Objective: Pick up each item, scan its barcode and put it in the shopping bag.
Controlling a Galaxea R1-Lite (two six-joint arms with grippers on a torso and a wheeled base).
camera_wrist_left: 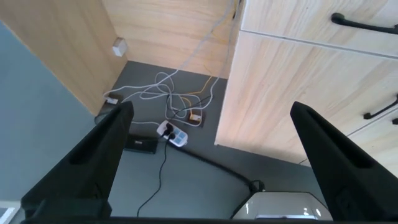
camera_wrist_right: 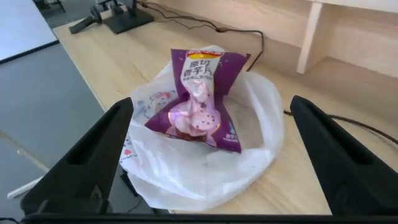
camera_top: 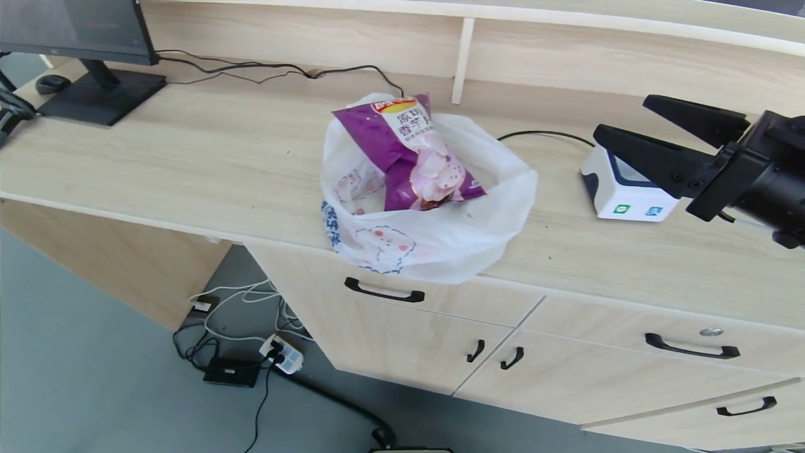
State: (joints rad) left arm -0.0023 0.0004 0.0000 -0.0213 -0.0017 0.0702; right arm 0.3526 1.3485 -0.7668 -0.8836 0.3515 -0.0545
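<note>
A purple snack bag stands partly inside the white plastic shopping bag at the counter's front edge; it also shows in the right wrist view as the purple snack bag in the shopping bag. My right gripper hovers open and empty to the right of the bag, in front of the white barcode scanner. Its two dark fingers frame the bag. My left gripper hangs open and empty below counter height, over the floor.
A monitor stand and a mouse sit at the counter's far left. Cables run along the back. Drawers with black handles are below the counter. A power strip and wires lie on the floor.
</note>
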